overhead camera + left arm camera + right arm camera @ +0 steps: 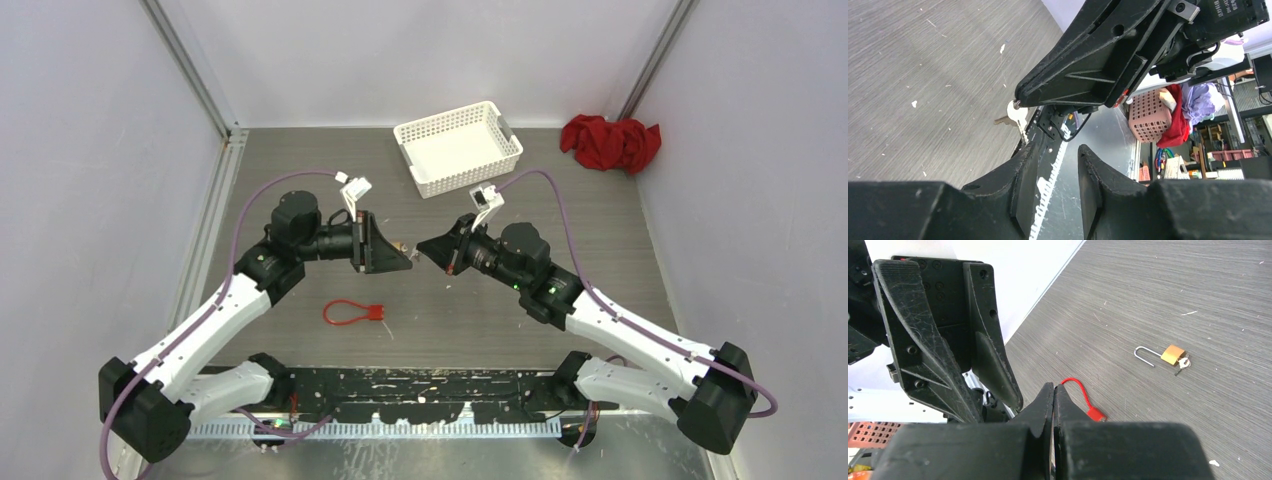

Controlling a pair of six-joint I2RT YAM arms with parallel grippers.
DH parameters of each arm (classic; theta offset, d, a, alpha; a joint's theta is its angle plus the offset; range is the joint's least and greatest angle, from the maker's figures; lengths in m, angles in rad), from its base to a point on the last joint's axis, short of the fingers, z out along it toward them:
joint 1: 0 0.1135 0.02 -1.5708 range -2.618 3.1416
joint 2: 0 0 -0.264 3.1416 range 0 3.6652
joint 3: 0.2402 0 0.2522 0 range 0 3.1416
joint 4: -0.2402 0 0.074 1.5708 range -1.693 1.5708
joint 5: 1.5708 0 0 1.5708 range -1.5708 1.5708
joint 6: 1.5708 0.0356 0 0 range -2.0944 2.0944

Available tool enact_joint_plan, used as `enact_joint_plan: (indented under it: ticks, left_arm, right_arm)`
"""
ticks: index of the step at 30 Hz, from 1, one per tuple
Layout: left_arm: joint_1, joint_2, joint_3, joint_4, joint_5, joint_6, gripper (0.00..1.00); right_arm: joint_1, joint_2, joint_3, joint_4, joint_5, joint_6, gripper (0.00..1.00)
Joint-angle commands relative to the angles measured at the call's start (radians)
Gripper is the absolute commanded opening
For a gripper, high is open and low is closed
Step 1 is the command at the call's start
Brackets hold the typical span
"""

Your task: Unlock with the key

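The right gripper (1053,388) has its two fingers closed on a small silver key. The left gripper (1058,150) faces it tip to tip over the middle of the table (620,240). Its fingers stand partly apart with an empty gap.

Just past the right fingertips in the right wrist view lies a red cable loop (1082,396), flat on the table. Further out on the same grey surface lies the padlock (1172,354), a small brass body on its side with the shackle swung open. Another key (1183,362) sits at the bottom end of the body, touching it or in it; which one I cannot tell. Padlock and that key are apart from both grippers, and no finger touches them.

In the left wrist view two keys hang from the tip of the right gripper, but the padlock body is hidden there.

At the far side of the table stands a white basket (458,147), and a red cloth (610,142) lies in the far right corner.
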Motion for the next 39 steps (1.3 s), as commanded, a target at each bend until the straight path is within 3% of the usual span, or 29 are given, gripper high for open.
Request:
enact_joint_plan:
  ticks: [1, 6, 9, 14, 23, 31, 34, 36, 37, 38, 39]
  left_arm:
    - [0.018, -0.014, -0.010, 0.008, 0.007, 0.029, 0.36]
    - [0.026, -0.018, -0.017, -0.010, -0.016, 0.080, 0.42]
    - [0.028, -0.017, -0.021, -0.015, -0.036, 0.092, 0.51]
    - [0.028, 0.000, -0.030, 0.031, -0.018, 0.050, 0.49]
    - [0.028, 0.007, -0.034, 0.062, 0.015, 0.007, 0.28]
    - [0.029, 0.003, -0.031, 0.064, 0.024, -0.006, 0.19]
    - [0.031, 0.001, -0.033, 0.062, 0.025, -0.003, 0.04]
    - [0.036, 0.001, -0.034, 0.048, 0.029, 0.011, 0.00]
    - [0.040, 0.000, -0.034, 0.039, 0.034, 0.024, 0.00]
    - [0.043, 0.002, -0.033, 0.023, 0.040, 0.043, 0.00]
    - [0.046, 0.005, -0.031, -0.006, 0.048, 0.067, 0.00]
  right_arm:
    - [0.006, -0.022, 0.003, 0.071, 0.009, 0.015, 0.01]
    - [0.006, -0.018, 0.017, 0.051, -0.004, 0.008, 0.01]
    - [0.006, -0.018, 0.025, 0.043, -0.009, 0.004, 0.01]
    - [0.006, -0.005, 0.019, 0.066, -0.019, 0.022, 0.01]
    - [0.008, 0.026, -0.002, 0.133, -0.030, 0.057, 0.01]
    - [0.022, 0.041, -0.003, 0.141, -0.032, 0.055, 0.01]
    - [0.026, 0.042, -0.002, 0.140, -0.039, 0.051, 0.01]
    - [0.027, 0.041, 0.000, 0.133, -0.043, 0.050, 0.01]
    - [0.027, 0.039, 0.003, 0.125, -0.044, 0.048, 0.02]
    - [0.027, 0.036, 0.006, 0.113, -0.042, 0.045, 0.11]
    - [0.027, 0.033, 0.013, 0.102, -0.049, 0.042, 0.27]
